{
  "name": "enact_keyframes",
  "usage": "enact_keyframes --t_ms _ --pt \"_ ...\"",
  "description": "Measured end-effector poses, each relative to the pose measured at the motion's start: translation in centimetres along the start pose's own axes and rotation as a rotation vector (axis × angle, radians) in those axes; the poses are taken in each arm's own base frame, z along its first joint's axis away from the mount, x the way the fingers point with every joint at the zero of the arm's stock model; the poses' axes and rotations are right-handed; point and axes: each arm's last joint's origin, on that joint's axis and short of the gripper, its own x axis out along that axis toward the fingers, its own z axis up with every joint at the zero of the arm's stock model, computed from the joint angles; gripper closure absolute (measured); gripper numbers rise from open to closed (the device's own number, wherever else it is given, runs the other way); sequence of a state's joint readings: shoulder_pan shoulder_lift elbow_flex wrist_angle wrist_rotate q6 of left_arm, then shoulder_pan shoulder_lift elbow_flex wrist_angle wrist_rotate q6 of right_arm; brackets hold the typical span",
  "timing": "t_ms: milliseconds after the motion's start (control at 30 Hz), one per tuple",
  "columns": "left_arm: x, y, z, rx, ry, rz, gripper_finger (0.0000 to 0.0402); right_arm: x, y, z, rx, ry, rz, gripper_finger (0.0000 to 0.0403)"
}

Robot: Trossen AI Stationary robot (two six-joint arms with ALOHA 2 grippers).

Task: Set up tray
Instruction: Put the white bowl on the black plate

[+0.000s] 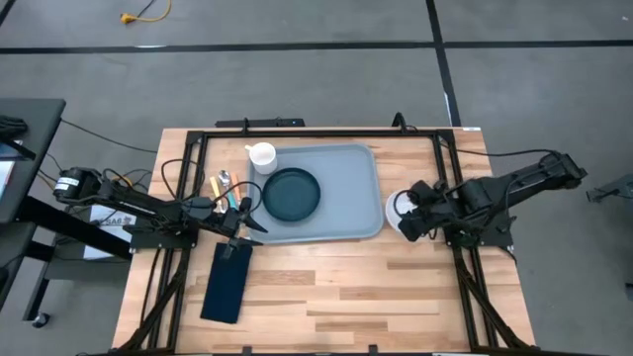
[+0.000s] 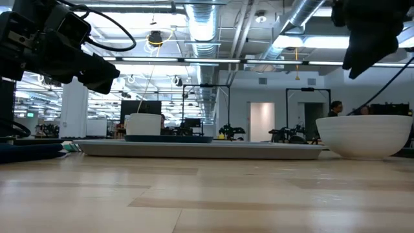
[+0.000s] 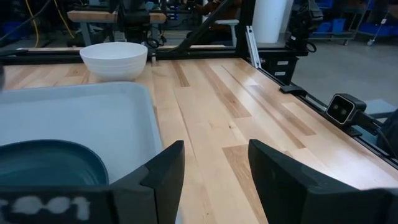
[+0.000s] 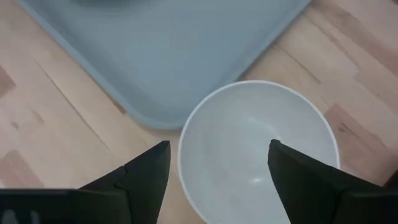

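Observation:
The grey-blue tray [image 1: 336, 198] lies flat in the middle of the table, and the dark teal plate [image 1: 292, 193] rests on its left half. A white cup [image 1: 262, 156] stands at the tray's far left corner. A white bowl [image 1: 399, 210] sits on the table just off the tray's right edge. My right gripper [image 4: 217, 158] hovers open above the bowl [image 4: 261, 149], and the low view shows it clear of the rim [image 2: 365, 118]. My left gripper [image 3: 214, 168] is open above the table at the tray's near left corner [image 1: 247, 225]. It points toward the table's right.
A dark navy folded napkin [image 1: 227, 282] lies on the wood near the left arm. Cutlery [image 1: 223, 186] lies left of the tray. A black frame [image 1: 316, 131] borders the table. Bare wood [image 1: 376, 287] stretches along the near side.

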State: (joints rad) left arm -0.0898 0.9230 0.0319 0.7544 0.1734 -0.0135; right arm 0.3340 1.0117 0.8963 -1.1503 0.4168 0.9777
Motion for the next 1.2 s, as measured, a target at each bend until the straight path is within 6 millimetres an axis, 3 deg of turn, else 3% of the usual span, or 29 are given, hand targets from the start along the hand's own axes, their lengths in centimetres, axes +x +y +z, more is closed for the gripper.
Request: enact_keyframes --t_ms 267,567,1200 --pt "0.0 0.0 0.0 0.0 0.001 0.002 0.0235 2.5 1.9 -0.1 -0.143 0.096 -0.09 0.0143" --pt "0.0 0.0 0.0 0.0 0.004 0.002 0.0235 5.5 4.7 -0.2 -0.277 0.212 -0.017 0.0143" --pt "0.0 0.0 0.0 0.001 0.003 0.001 0.0235 9.0 6.0 -1.1 -0.349 0.35 -0.123 0.0143"
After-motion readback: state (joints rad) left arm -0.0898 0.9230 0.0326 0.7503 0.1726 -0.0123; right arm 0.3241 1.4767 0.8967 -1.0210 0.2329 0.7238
